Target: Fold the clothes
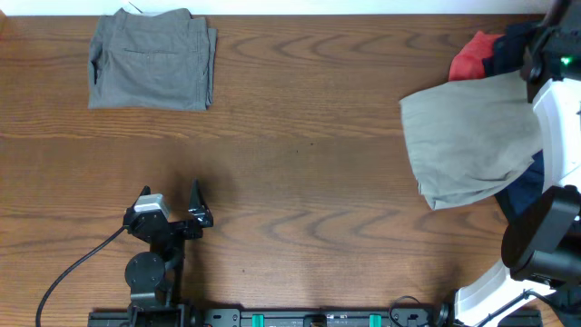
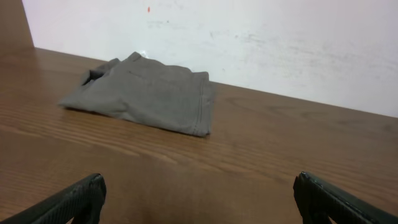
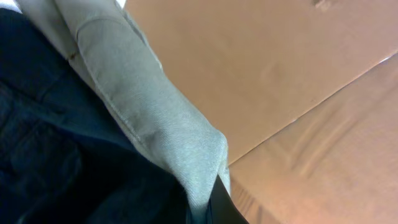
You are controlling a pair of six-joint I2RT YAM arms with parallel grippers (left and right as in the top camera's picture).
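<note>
The khaki trousers [image 1: 467, 136] are at the 3 o'clock edge of the tabletop [image 1: 309, 154]. They are bunched into a broad sheet whose free edge faces 9 o'clock, and the lower corner drops toward 7 o'clock. No clear long axis can be read from this shape. They lie over a navy garment [image 1: 522, 186], and a red garment [image 1: 470, 56] shows just beyond them toward 1 o'clock. The grey-olive trousers [image 1: 152, 59] lie folded flat at 11 o'clock, well apart from the pile, as a neat rectangle with its long axis running 9 to 3 o'clock. The right gripper [image 3: 214, 208] is pressed together and pinches a fold of the khaki cloth, with navy fabric directly beside it. From overhead this gripper's fingers are out of view. The white right arm [image 1: 556, 118] reaches from 5 o'clock up along the tabletop edge. The left gripper [image 1: 195, 207] is spread wide and holds nothing. It sits low near 7 o'clock on a compactly folded left arm and faces the grey-olive trousers.
</note>
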